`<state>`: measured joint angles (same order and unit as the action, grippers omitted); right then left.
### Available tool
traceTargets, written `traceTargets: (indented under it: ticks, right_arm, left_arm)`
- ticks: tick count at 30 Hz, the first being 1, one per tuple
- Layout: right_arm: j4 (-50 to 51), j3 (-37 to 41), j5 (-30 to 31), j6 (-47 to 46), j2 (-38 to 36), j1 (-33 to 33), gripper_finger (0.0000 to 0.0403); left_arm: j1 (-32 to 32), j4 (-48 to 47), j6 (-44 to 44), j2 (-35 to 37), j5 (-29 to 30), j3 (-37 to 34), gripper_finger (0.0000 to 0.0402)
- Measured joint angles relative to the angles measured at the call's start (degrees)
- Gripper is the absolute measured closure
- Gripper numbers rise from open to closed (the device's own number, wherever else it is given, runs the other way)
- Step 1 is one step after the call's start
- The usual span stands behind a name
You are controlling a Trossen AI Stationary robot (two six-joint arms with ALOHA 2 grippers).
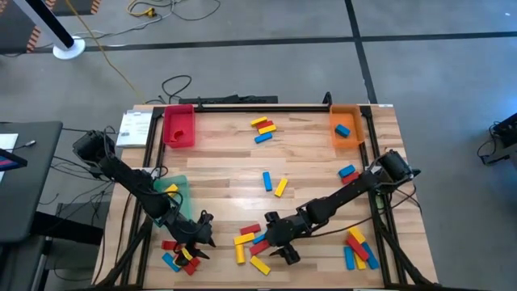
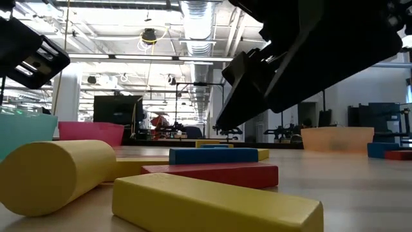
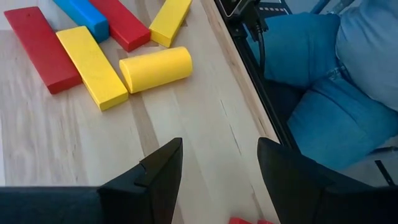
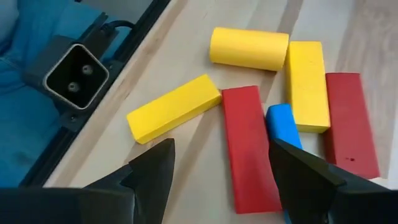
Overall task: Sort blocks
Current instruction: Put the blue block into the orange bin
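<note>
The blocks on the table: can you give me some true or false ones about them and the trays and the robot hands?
1. The orange tray has a blue block in it. True.
2. Both grippers are squeezing blocks. False: the left gripper and the right gripper are both open with nothing between their fingers.
3. One yellow piece is round like a cylinder. True.
4. The red tray sits at the near edge beside the arms. False: it is at the far left corner of the table.
5. All the blocks are already sorted into trays. False: many red, yellow and blue blocks lie loose on the table, such as the pile at the near right.
</note>
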<state>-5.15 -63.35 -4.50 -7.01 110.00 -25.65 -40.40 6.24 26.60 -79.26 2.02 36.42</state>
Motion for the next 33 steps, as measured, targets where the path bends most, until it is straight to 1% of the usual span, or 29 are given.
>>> traceTargets:
  ticks: [2, 4, 6, 13, 15, 17, 19, 22, 29, 33]
  right_arm:
    - [0.3, 0.0, 3.0, 0.1, 0.0, -0.1, 0.0129]
    - [0.4, 0.0, 3.5, 0.2, 0.0, 0.2, 0.0129]
    - [0.2, 0.0, 3.1, 0.5, 0.0, 0.4, 0.0129]
    - [-0.4, 0.0, -2.0, 0.4, 0.4, -0.9, 0.0129]
    - [-0.5, 0.0, -2.2, -0.1, 0.9, -1.1, 0.0129]
    - [-1.1, 0.0, -1.9, -0.3, 2.2, -0.9, 0.0129]
    - [-0.2, -0.1, 0.1, -0.5, 2.9, -0.5, 0.0129]
    - [-1.0, -0.1, 0.5, -0.7, 3.5, 0.3, 0.0129]
    - [-0.3, 0.1, 0.2, 0.8, 2.0, 0.0, 0.013]
    - [0.3, 0.0, 0.5, 2.1, 1.4, 0.1, 0.0145]
  left_arm:
    - [0.0, 0.0, -0.6, 0.0, 0.4, 0.0, 0.0198]
    - [0.0, 0.0, -1.4, 0.0, 1.1, 0.0, 0.0198]
    - [0.0, 0.1, -2.0, 0.0, 1.5, 0.0, 0.0198]
    - [0.0, 0.6, -2.6, 0.0, 1.6, 0.0, 0.0198]
    - [0.0, 0.6, -3.1, 0.0, 1.7, 0.0, 0.0198]
    - [0.2, 0.8, -3.5, 0.0, 1.7, 0.0, 0.0198]
    - [0.6, 0.9, -3.4, 0.0, 1.7, 0.0, 0.0198]
    - [0.9, 1.0, -3.4, 0.0, 1.7, 0.0, 0.0198]
    - [0.9, 1.0, -3.5, 0.0, 1.7, 0.0, 0.0198]
    - [1.3, 0.9, -3.9, 0.0, 1.7, 0.0, 0.0198]
